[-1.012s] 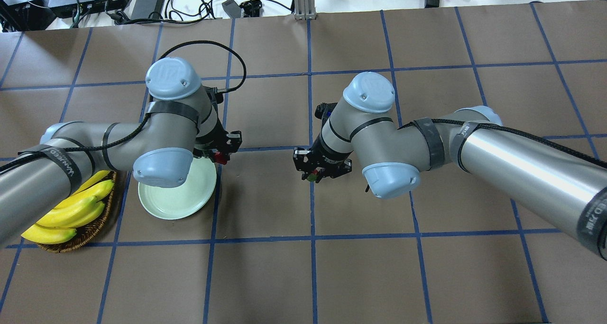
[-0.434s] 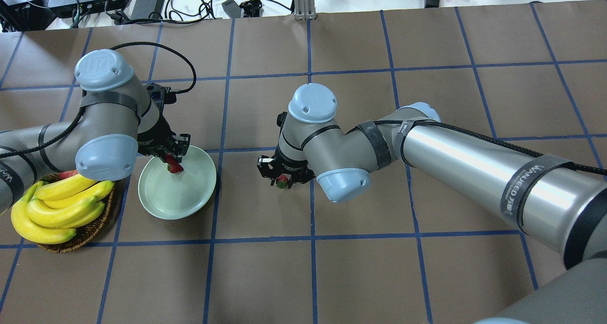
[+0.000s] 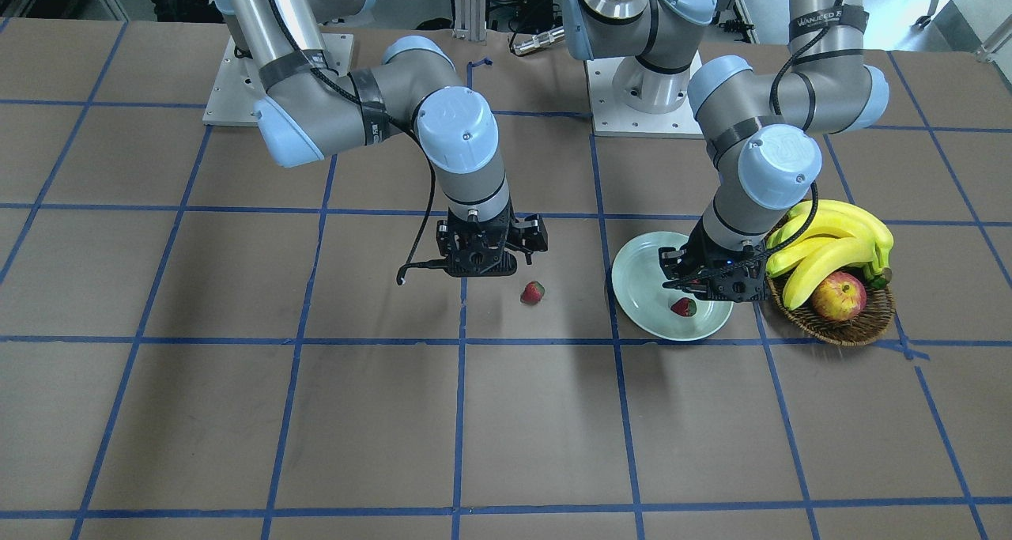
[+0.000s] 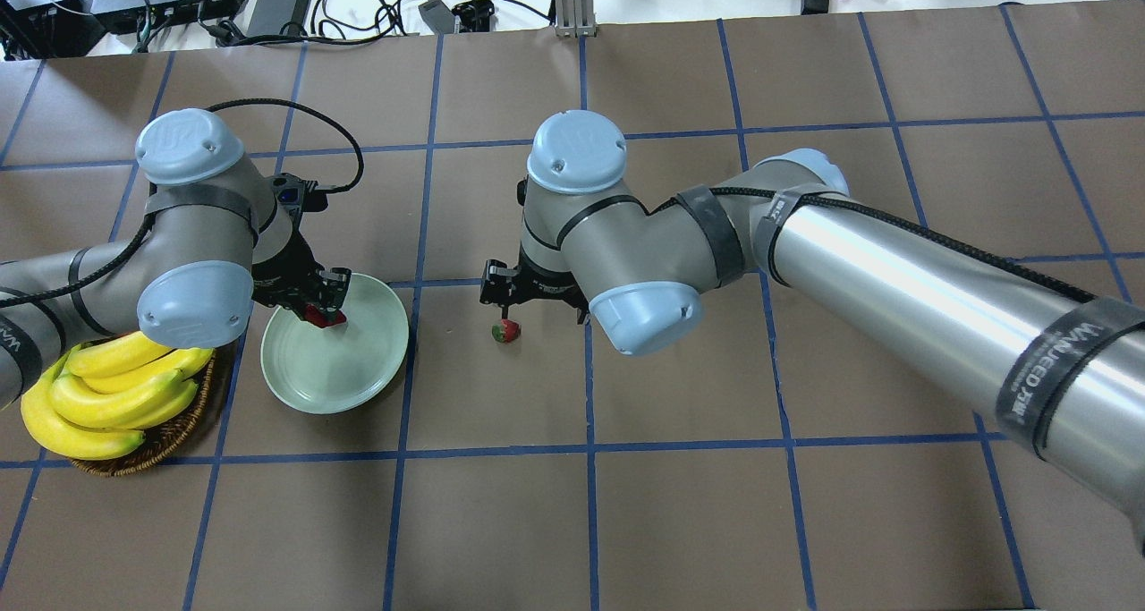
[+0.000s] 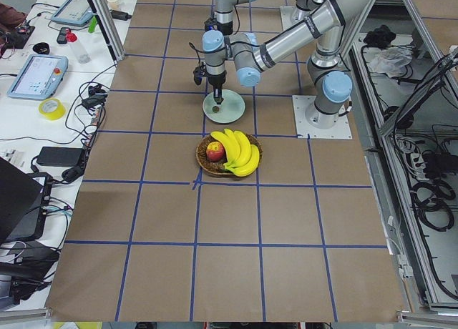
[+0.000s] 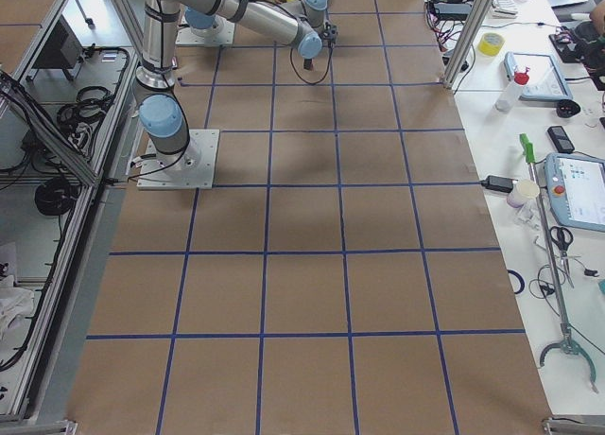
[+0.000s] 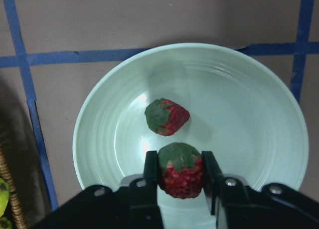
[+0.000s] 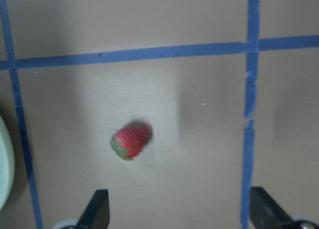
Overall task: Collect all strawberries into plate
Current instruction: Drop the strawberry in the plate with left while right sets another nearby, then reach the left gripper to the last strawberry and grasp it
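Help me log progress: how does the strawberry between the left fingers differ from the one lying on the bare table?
The held strawberry is clamped between the left fingers above the plate; the table strawberry lies free outside it, below the open right fingers. The held one shows its green cap toward the wrist camera; the table one lies on its side. Both are small, red and green-capped.

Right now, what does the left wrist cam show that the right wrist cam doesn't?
Left wrist only: left gripper shut on held strawberry above the plate, second strawberry lying in it. Right wrist only: right gripper open, third strawberry on the table. Both: blue tape, table, and the plate, a mere sliver in the right wrist view.
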{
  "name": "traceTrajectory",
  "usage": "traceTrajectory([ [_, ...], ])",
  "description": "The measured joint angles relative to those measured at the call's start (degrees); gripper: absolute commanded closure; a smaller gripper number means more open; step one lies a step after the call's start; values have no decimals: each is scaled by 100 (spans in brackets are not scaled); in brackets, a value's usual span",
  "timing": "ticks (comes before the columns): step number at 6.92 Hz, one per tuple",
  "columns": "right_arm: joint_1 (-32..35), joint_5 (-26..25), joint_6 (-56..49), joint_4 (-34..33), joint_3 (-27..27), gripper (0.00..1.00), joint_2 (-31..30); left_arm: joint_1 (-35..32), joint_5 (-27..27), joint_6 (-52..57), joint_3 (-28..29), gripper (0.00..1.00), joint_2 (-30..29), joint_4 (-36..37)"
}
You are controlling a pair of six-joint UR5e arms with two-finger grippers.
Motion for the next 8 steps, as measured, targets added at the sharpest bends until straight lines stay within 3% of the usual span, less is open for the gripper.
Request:
traceTrajectory([
  [2, -174, -594, -322, 1803, -857, 0, -500, -83, -25, -107, 18, 48, -4, 16],
  [3, -360, -778, -548, 2393, -1177, 0, -732, -218, -60, -139, 33, 46, -3, 36],
  [6, -1111, -1063, -1278, 3386, -1684, 0, -1313, -1156, -102, -561, 419, 47, -73, -2],
  [8, -1675, -1091, -1846, 3547, -1708, 0, -1613, -1731, -275, 115, 527, 49, -263, -9],
])
